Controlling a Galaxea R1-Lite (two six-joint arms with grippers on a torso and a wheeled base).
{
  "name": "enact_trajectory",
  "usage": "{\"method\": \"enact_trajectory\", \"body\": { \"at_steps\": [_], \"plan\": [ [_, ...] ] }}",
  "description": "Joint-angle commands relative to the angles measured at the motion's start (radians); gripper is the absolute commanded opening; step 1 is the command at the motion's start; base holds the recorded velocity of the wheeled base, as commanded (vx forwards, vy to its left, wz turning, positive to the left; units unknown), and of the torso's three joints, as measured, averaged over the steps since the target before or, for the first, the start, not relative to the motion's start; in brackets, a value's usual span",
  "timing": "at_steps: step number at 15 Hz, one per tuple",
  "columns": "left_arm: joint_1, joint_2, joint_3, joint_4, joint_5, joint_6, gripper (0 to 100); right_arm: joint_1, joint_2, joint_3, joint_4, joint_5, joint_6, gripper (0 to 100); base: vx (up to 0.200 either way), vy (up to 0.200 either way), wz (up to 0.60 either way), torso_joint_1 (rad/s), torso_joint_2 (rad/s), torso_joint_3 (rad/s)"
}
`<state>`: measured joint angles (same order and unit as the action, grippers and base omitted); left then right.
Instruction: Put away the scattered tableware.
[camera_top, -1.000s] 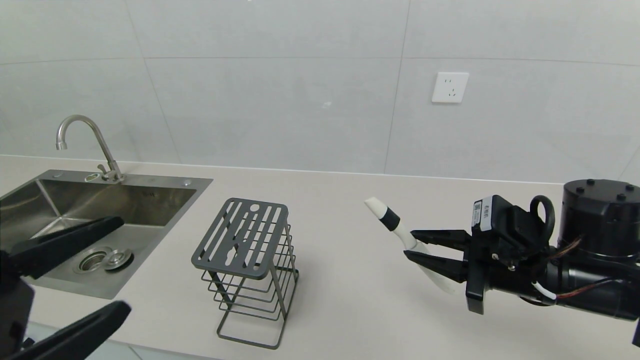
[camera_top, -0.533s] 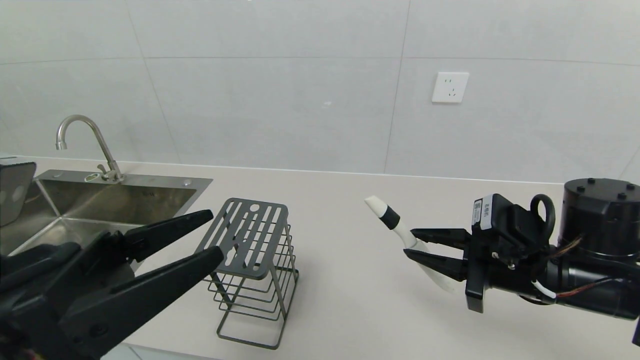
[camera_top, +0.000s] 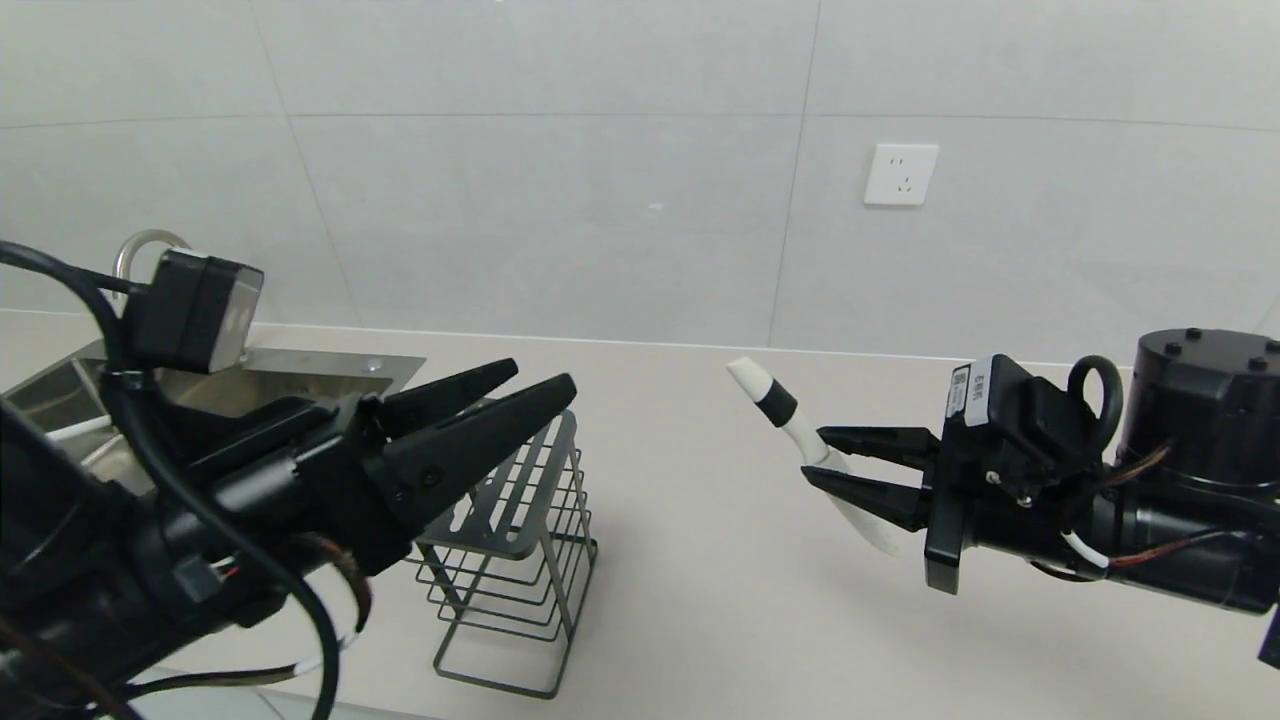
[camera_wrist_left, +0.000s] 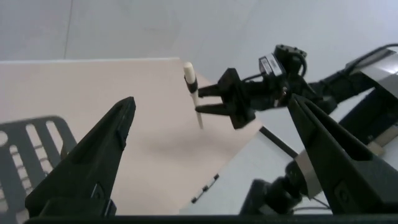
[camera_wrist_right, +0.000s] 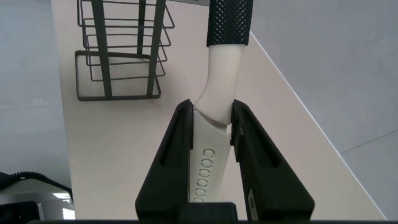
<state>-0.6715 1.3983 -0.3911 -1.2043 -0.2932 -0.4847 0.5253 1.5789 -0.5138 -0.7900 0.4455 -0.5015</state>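
right gripper (camera_top: 814, 452) clamped on a white utensil (camera_top: 775, 405), jaws narrow, pinching the white shaft just below its black textured band. right wrist view shows a row of small holes in the white part between the fingers (camera_wrist_right: 177, 155). the utensil is held in the air above the counter (camera_top: 700, 600), tilted, banded end pointing up and toward the robot's left. it sits to the right of the dark wire rack (camera_top: 520, 520), well apart, touching nothing but the gripper.

left gripper (camera_top: 543, 373) spread wide and holding nothing, hanging over the rack's slotted top, tips aimed toward the utensil.

sink (camera_top: 300, 365) at far left of the counter, partly hidden behind the left arm. white socket (camera_top: 901, 174) on the tiled wall.
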Motion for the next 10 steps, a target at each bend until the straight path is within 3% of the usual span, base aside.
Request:
{"method": "enact_trajectory", "body": {
  "at_steps": [1, 3, 7, 10],
  "plan": [
    [-0.071, 0.180, -0.008, -0.115, 0.055, -0.005, 100, -0.001, -0.002, -0.003, 0.000, -0.001, 0.000, 0, 0.000, 0.000, 0.00, 0.000, 0.00, 0.000],
    [-0.145, 0.234, -0.038, -0.133, 0.082, 0.000, 100, -0.001, -0.005, -0.006, -0.002, -0.001, 0.000, 0, 0.000, 0.000, 0.00, 0.000, 0.00, 0.000],
    [-0.160, 0.292, -0.109, -0.149, 0.137, 0.003, 100, -0.007, -0.010, -0.009, -0.003, -0.001, 0.000, 0, 0.000, 0.000, 0.00, 0.000, 0.00, 0.000],
    [-0.172, 0.326, -0.109, -0.210, 0.137, 0.009, 100, -0.007, -0.008, -0.017, -0.003, -0.002, 0.000, 0, 0.000, 0.000, 0.00, 0.000, 0.00, 0.000]
  ]
}}
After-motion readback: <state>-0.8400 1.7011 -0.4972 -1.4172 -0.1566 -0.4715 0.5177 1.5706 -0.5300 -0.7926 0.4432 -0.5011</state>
